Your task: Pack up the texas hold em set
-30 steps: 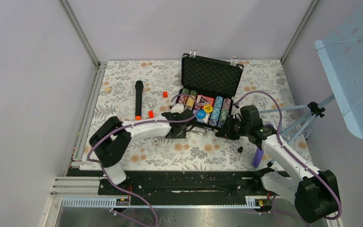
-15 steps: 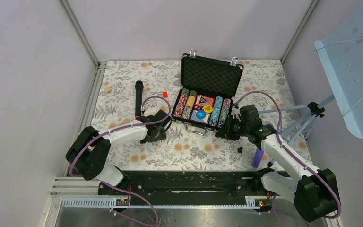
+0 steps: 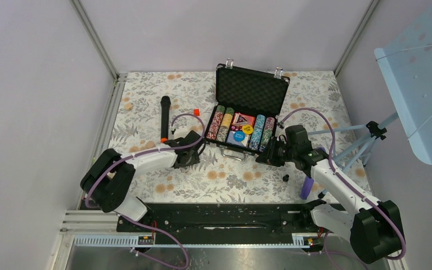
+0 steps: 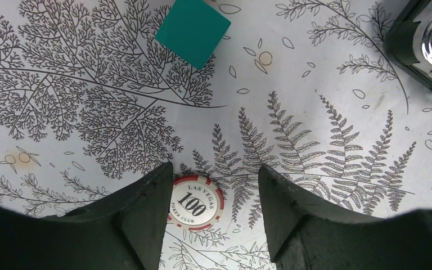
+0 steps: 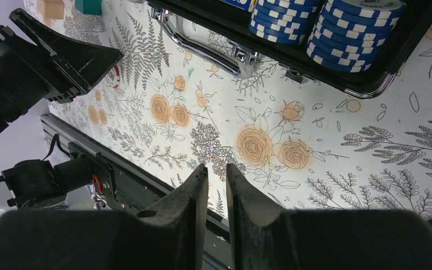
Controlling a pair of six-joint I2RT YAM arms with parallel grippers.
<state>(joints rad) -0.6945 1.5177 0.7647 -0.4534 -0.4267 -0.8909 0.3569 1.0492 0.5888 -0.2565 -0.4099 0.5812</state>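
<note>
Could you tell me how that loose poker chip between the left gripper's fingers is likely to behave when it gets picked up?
The chip lies flat on the patterned table, so there is probably little edge to pinch; it may slide rather than lift. It looks rigid and light. If tipped onto its round rim, it could roll. The left gripper stands open around it.

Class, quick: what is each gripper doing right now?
Left gripper: open, jaws astride a red-and-white poker chip lying on the table.
Right gripper: nearly closed, holding nothing.
</note>
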